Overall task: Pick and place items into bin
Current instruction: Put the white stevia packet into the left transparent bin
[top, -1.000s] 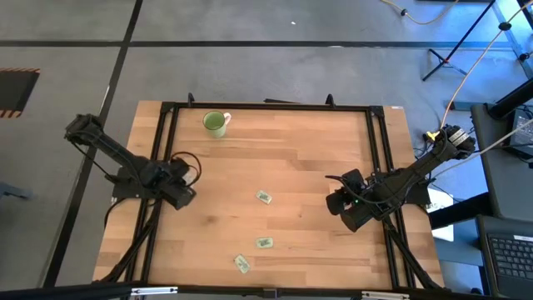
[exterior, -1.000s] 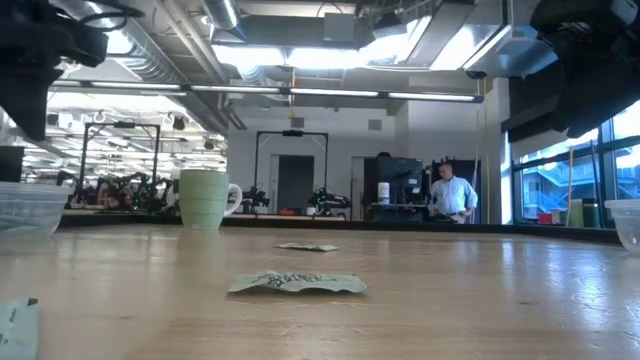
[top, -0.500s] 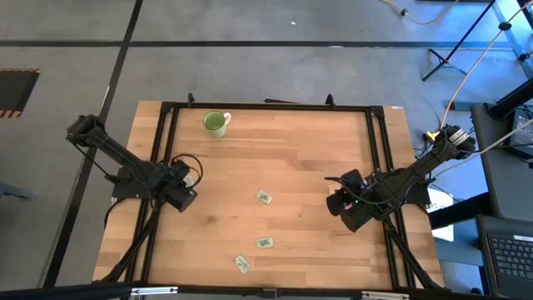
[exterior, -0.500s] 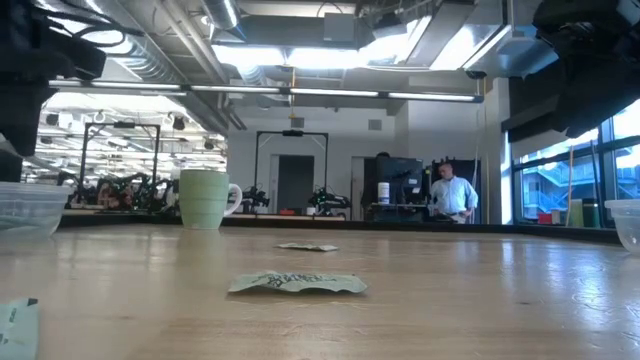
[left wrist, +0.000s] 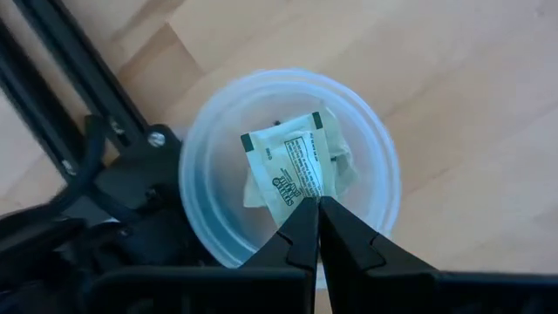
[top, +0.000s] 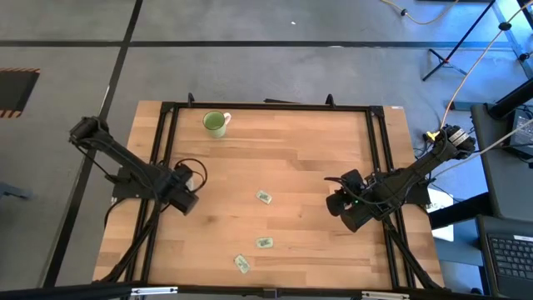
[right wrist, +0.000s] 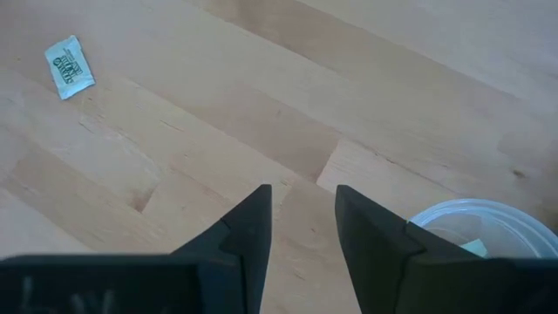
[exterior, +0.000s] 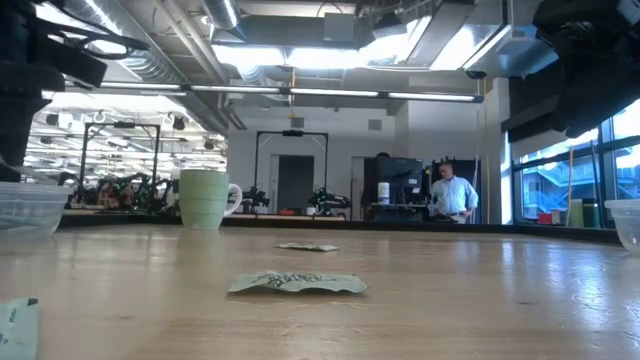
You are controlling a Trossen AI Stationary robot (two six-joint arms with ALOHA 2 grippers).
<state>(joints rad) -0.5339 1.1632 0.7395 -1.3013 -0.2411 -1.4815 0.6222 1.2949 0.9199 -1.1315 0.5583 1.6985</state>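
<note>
Left gripper (left wrist: 316, 205) shifted inward, jaws clamped on packet (left wrist: 292, 166) over bin (left wrist: 209, 131) | right gripper (right wrist: 302, 196) jaws apart | wooden table (top: 316, 167)

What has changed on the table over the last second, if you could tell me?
The left gripper has shifted slightly toward the table's middle, shut on a packet above its clear bin. The right gripper, the three loose packets and the mug stayed put.
</note>
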